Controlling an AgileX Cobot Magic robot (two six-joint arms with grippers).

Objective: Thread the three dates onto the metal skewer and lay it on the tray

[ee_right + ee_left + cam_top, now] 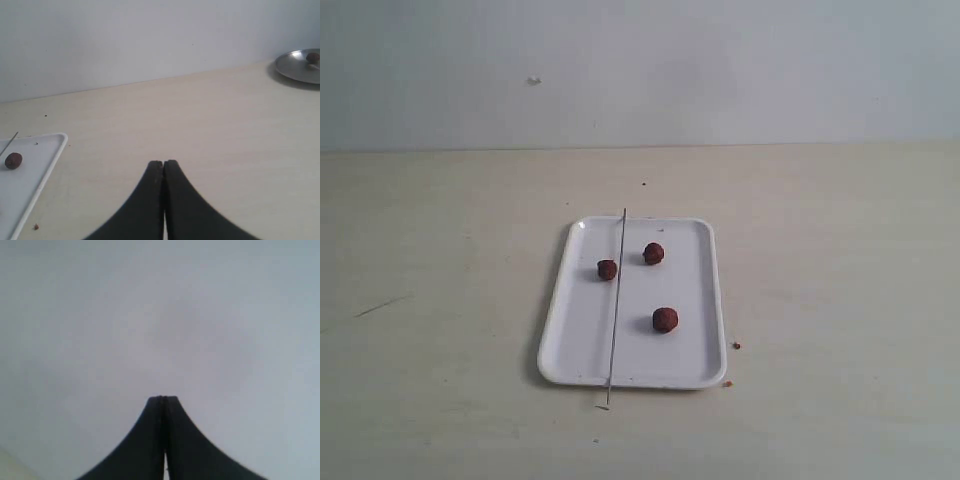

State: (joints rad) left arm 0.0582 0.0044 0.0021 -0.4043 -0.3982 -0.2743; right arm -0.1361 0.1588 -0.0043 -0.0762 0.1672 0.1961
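From my station, the exterior view gives me the pale worktop [440, 400] with the tray [580, 340] lying just toward 6 o'clock of the middle. The tray is a glossy white rectangle with rounded corners and a low rim. The metal skewer [617, 300] is a thin grey rod lying across the tray on a 12-to-6 line, a little to the 9 o'clock side of the tray's centre. Both of its ends reach past the rim.

The three dates are small, wrinkled and dark reddish-brown, and all lie loose inside the tray. Taking the tray as the dial, one date [665, 319] sits at 4 o'clock and another [653, 253] near 1 o'clock. The third [607, 269] sits at 11 o'clock, right against the skewer; I cannot tell whether they touch. Two brown crumbs [736, 345] lie on the worktop just off the tray's 4 o'clock corner.

Only the right wrist view shows a round metal dish [300, 65] well apart from the tray, with a dark brown lump [313, 57] on it. That view also catches one tray corner, one date and the skewer's tip.

The left wrist view shows only a blank grey surface behind its jaws. The left jaws are pressed together and grip nothing. The right jaws are also closed and empty, above bare worktop.
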